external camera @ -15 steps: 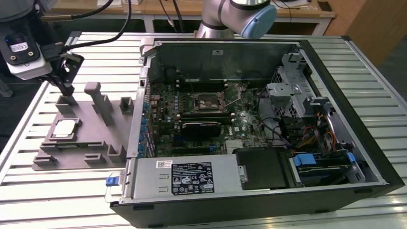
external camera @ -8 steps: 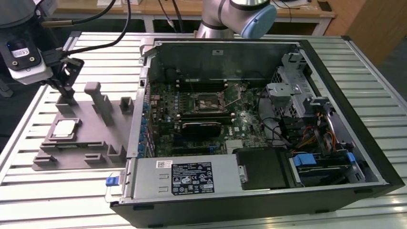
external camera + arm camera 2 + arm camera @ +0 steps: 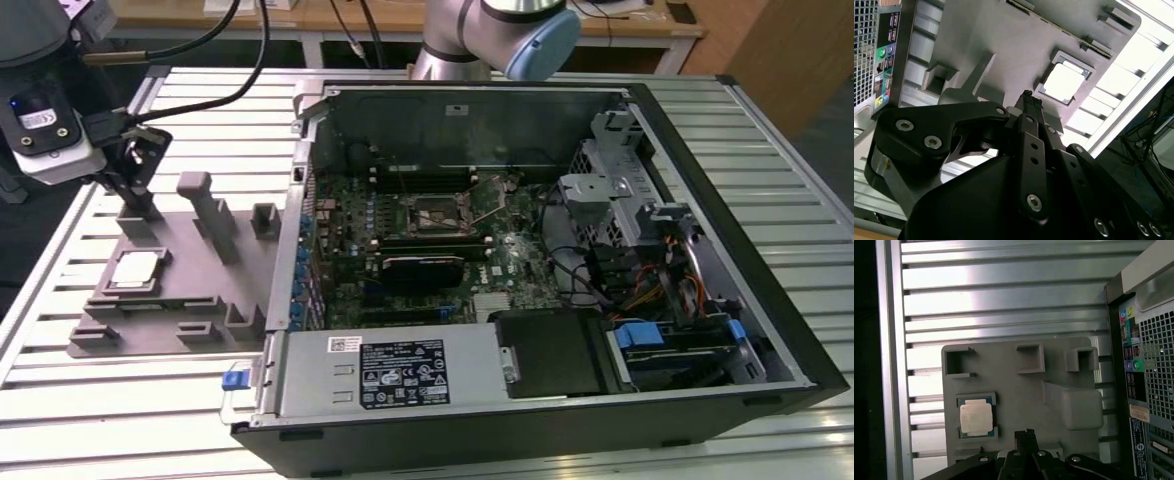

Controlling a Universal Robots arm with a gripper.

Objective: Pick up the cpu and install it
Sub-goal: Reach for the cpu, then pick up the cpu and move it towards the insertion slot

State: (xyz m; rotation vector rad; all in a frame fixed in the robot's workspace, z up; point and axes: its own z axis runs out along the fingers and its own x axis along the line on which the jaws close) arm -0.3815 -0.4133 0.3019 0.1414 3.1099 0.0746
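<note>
The black metal gripper [image 3: 1028,96] was closest to the lens in the second wrist view. Its 2 fingers [image 3: 1030,110] appeared pressed together, with nothing between them. It hovered above a grey plastic fixture plate [image 3: 1019,385]. On this plate lay the cpu [image 3: 976,418], a small flat square chip with a pale silvery metal top. It sat flat in a shallow square pocket [image 3: 976,398] (low walls hold it at the edges). The gripper was near the chip but not touching it.

In the exterior view the plate rested on a slatted aluminium table [image 3: 120,400], just beside an open black computer case [image 3: 747,330], on the exterior view's left. Inside the case, the black square socket [image 3: 438,217] with a metal frame on the green motherboard [image 3: 340,215] looked dark, with no silvery chip in it.

In my judgement the task was at its very beginning. Neither of its 2 steps was done: the cpu was not yet picked up and not yet installed.
</note>
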